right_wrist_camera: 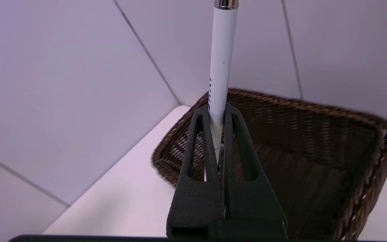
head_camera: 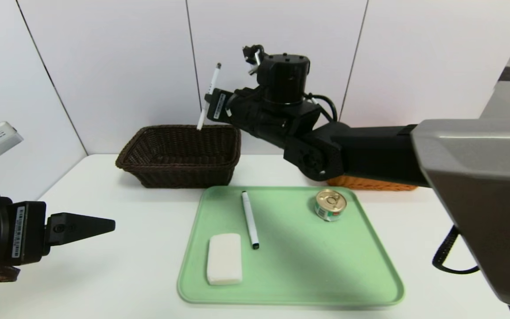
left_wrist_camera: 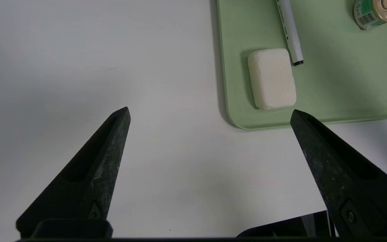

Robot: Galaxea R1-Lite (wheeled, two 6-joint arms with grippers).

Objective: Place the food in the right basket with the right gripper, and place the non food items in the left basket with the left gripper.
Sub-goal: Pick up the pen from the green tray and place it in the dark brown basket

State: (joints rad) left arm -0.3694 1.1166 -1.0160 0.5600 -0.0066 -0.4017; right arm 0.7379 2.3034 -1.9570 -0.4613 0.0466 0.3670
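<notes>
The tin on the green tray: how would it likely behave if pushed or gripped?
The tin stands upright on its flat base, so it probably slides rather than rolls. Its rigid-looking metal wall should resist squeezing, though the smooth round side may slip between narrow fingers.

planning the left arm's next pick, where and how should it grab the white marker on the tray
Grip the white marker at mid-barrel, coming from straight above with the jaws across its width. It lies flat on the green tray, its long axis running away from the robot. The white block sits close to its black-tipped end, so the middle probably leaves more room.
</notes>
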